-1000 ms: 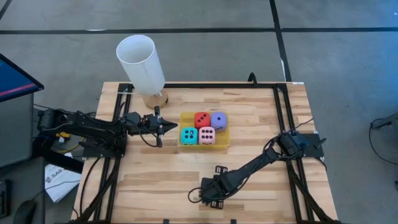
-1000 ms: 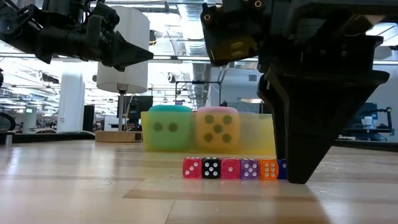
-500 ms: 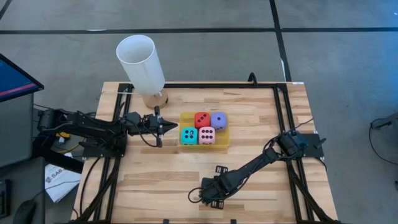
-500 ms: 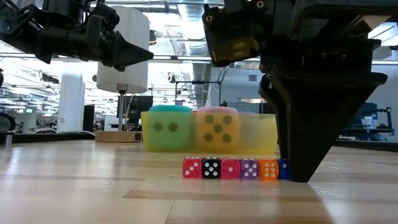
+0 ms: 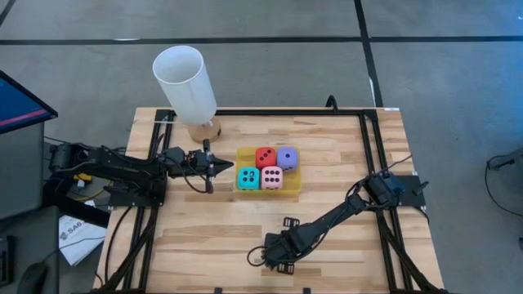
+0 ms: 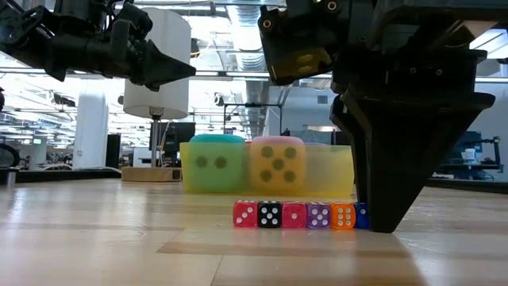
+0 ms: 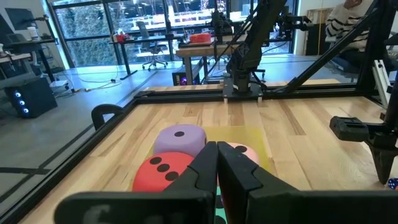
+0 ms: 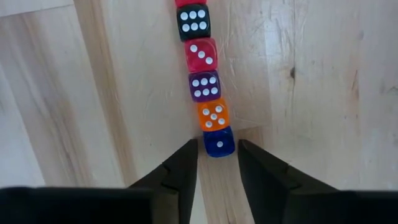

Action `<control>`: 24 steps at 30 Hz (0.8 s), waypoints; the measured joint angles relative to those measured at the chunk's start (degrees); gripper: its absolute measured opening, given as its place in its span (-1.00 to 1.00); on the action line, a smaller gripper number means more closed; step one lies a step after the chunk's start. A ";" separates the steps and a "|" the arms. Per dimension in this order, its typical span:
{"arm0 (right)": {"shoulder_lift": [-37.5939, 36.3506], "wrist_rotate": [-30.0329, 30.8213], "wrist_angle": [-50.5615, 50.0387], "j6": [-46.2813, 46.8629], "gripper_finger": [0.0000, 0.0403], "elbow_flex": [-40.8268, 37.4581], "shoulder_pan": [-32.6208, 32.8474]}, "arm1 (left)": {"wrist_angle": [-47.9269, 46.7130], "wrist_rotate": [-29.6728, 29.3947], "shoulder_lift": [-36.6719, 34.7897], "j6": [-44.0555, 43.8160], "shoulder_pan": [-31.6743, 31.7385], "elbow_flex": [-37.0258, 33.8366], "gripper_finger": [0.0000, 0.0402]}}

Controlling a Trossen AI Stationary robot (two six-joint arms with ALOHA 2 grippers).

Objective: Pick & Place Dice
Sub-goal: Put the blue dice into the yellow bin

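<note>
Comparing with a second ago, almost nothing moves: right pincer [image 8: 217, 163] is a touch less open over the tiny dice row [image 6: 300, 214] on the counter [image 5: 204, 237]. Its fingers [image 8: 183, 168] stand slightly apart, straddling the blue end die [image 8: 218, 142]; can't tell if they touch it. Left pincer [image 5: 221, 167] hangs unchanged, closed and empty, just beside the yellow tray [image 5: 242, 152]. Big dice in the tray as before: red [image 5: 265, 157], purple [image 5: 287, 157], cyan [image 5: 248, 177], pink [image 5: 272, 178]. White cylinder [image 5: 185, 82] stands behind.
</note>
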 joint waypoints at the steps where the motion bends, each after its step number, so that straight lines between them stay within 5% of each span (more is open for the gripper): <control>1: 0.00 0.03 0.00 0.00 -0.43 0.00 0.00 | 0.00 0.00 0.00 -0.01 0.01 -0.01 -1.00; 11: 0.00 0.24 -0.13 0.00 -0.21 0.00 -0.04 | 0.02 0.00 0.00 0.00 0.01 -0.01 -1.00; 24: 0.02 0.17 0.28 0.02 -0.31 0.00 -0.02 | 0.01 0.00 0.00 0.00 0.00 -0.01 -1.00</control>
